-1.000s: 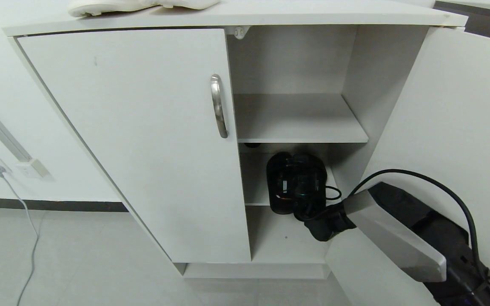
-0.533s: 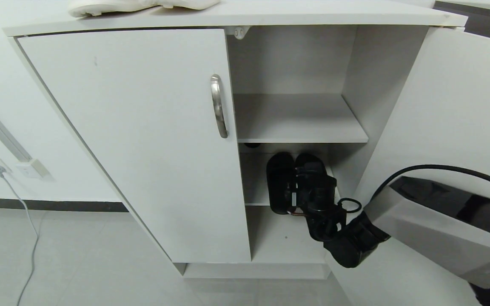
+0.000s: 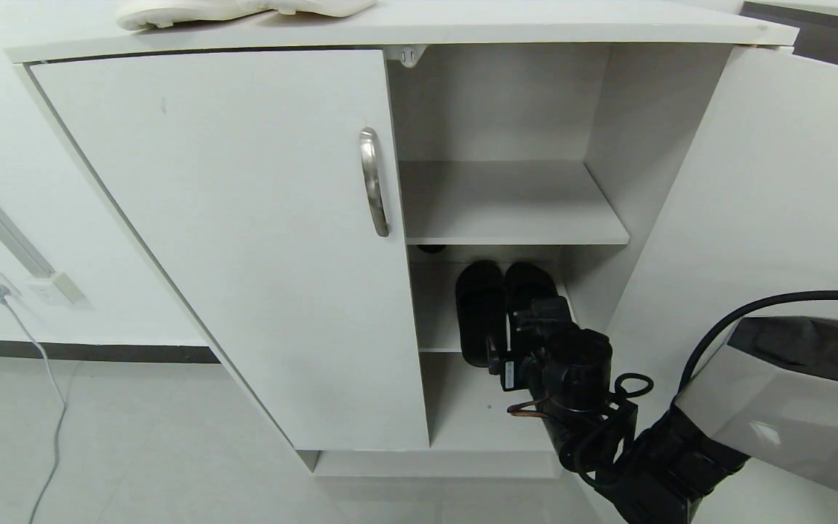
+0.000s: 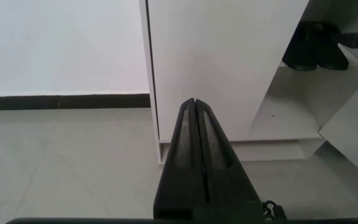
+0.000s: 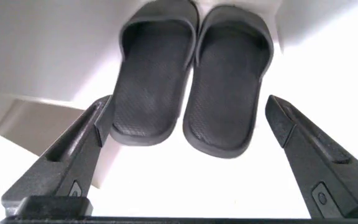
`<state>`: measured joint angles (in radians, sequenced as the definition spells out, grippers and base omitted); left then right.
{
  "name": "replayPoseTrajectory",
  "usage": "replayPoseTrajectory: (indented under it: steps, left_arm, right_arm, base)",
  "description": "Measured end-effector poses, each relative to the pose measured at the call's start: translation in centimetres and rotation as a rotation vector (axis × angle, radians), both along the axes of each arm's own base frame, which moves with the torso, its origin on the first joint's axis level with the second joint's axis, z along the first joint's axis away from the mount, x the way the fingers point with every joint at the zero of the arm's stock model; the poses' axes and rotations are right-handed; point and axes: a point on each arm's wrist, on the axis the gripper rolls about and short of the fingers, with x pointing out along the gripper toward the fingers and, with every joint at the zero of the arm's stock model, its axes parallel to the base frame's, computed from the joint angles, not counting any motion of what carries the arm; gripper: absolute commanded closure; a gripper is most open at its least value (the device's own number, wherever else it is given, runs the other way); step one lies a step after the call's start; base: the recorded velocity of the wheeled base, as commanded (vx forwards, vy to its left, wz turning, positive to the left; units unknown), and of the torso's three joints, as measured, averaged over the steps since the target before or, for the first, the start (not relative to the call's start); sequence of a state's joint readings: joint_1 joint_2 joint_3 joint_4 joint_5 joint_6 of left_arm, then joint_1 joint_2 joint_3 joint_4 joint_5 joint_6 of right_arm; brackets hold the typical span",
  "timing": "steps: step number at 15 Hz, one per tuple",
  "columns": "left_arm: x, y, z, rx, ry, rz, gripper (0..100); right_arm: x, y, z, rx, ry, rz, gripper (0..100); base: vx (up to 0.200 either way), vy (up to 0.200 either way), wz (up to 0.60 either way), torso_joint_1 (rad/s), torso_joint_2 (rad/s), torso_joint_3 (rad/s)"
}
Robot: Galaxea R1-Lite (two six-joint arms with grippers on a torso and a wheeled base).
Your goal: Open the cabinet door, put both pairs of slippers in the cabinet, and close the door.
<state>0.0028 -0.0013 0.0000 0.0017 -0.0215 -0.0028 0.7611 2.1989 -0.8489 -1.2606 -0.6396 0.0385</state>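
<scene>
Two black rubber slippers (image 3: 481,313) sit on the lower shelf (image 3: 435,320) of the white wooden cabinet (image 3: 230,218). Our right pincer (image 5: 188,106) stands apart at their 5 o'clock; our left pincer (image 4: 194,106) is pressed together.

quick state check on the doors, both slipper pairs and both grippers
right cabinet door, open
left cabinet door, shut
black slippers, side by side on the second shelf down, released
white slippers, on the cabinet top, not yet inside
right gripper, open, empty, just in front of the black slippers
left gripper, shut, empty
</scene>
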Motion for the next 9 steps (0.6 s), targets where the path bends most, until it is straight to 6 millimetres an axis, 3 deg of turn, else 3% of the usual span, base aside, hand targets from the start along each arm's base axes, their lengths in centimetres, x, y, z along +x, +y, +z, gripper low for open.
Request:
replayPoseTrajectory:
  steps: [6, 9]
  left_arm:
    - [0.0, 0.0, 0.0, 0.0, 0.0, 0.0, 100]
    - [0.0, 0.0, 0.0, -0.001, 0.0, 0.002, 100]
  right_arm:
    - [-0.13, 0.05, -0.12, 0.0, 0.0, -0.001, 0]
    - [-0.28, -0.11, -0.33, -0.007, 0.001, -0.001, 0]
  base:
    - [-0.2, 0.0, 0.0, 0.002, 0.0, 0.004]
    - [0.0, 0.0, 0.0, 0.0, 0.0, 0.0]
